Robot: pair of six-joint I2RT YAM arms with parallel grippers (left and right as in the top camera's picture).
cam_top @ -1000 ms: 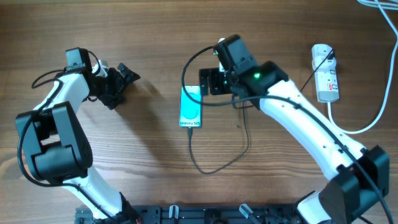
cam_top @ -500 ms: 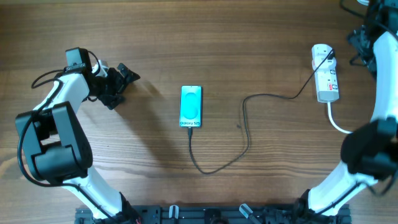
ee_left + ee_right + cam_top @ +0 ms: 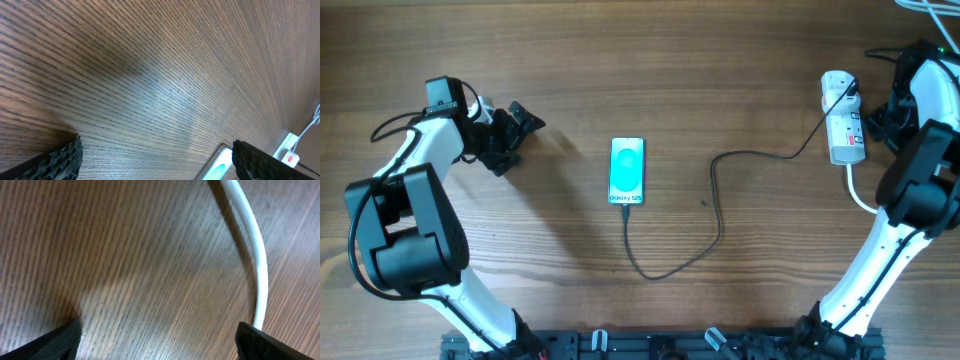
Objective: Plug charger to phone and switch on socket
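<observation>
Just beside right pincer (image 3: pixel 877 120): socket (image 3: pixel 844 128) | jaws spread | left pincer (image 3: pixel 518 140) spread, far off

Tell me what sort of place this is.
Probably a robotics lab bench: a left arm and right arm mounted at a wood-grain table, with a phone, its charger and a socket set out.

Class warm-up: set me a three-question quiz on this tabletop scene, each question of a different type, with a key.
1. True or false: the black charger cable reaches the phone at its text end.
2. Which lies nearest the right hand? A) phone B) power strip C) the charger cable's loop
3. Fill in: in the right wrist view, the thick cable is coloured ___.
Key: 1 true; 2 B; 3 white.
</observation>
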